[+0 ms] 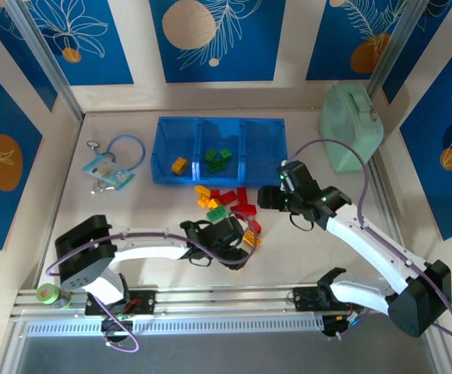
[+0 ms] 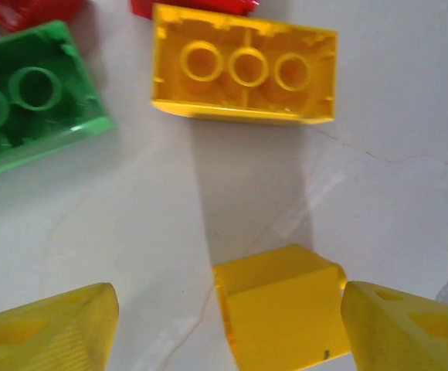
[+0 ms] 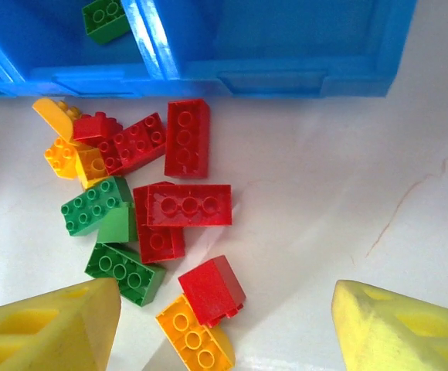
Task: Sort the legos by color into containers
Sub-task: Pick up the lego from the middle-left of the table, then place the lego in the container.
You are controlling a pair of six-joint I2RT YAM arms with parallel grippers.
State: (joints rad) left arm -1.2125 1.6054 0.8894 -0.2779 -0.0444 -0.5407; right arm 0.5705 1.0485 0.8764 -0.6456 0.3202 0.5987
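Observation:
The legos lie in a loose pile [image 1: 227, 204] of red, green and yellow bricks just in front of the blue tray [image 1: 263, 125]. The tray's left container holds a yellow brick [image 1: 179, 164]. Its middle one holds green bricks [image 1: 217, 159]. My left gripper [image 1: 241, 243] is low at the pile's near edge. It stands open, with a small yellow brick [image 2: 282, 309] between its fingers, close against the right finger [image 2: 409, 332]. My right gripper [image 1: 266, 196] hovers open over the pile's right side, above a red brick [image 3: 212, 290] and an orange one [image 3: 195, 336].
A pale green lidded box [image 1: 352, 126] stands at the back right. A lanyard with a card [image 1: 109, 173] lies left of the tray. An upturned yellow brick [image 2: 243, 73] and a green one [image 2: 23, 100] lie just ahead of the left fingers.

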